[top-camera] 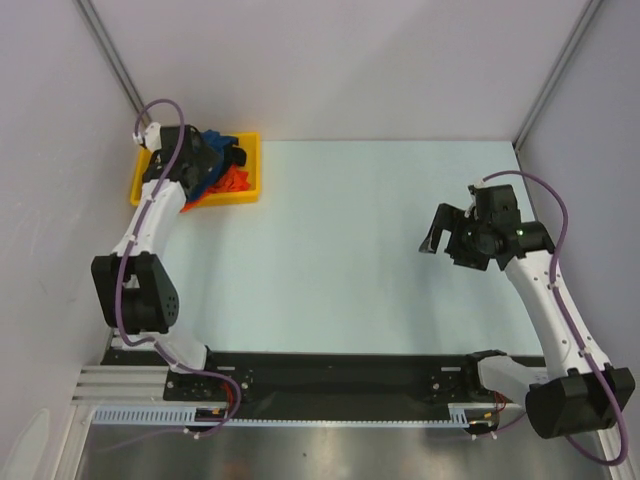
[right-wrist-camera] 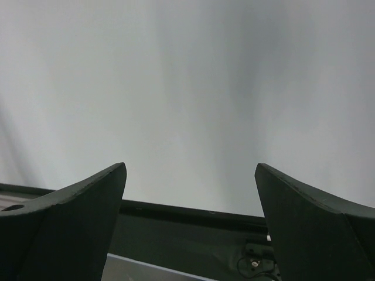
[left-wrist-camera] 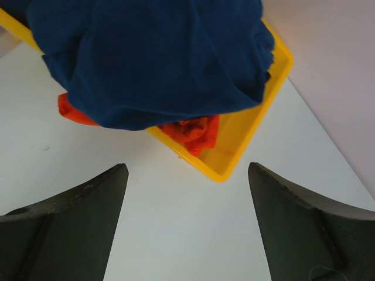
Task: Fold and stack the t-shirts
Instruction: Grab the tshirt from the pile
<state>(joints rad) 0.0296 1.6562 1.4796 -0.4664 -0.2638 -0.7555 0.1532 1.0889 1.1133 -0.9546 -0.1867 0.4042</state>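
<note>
Left gripper (left-wrist-camera: pixel 186 170) hovers at the tray (left-wrist-camera: pixel 275 88), jaws apart, ready to pick a shirt.
The shirts are heaped unfolded in the yellow tray at the table's (top-camera: pixel 350 250) far left corner. The navy shirt (left-wrist-camera: pixel 152 58) lies on top and spills over the rim, with the orange-red shirt (left-wrist-camera: pixel 190 130) bunched beneath it. The left fingers stand wide with nothing between them, just short of the tray's near corner, likely lined up to pinch the navy cloth. The right gripper (top-camera: pixel 440 230) hangs well apart over bare table, also spread and empty, probably so that the middle is free for folding.
</note>
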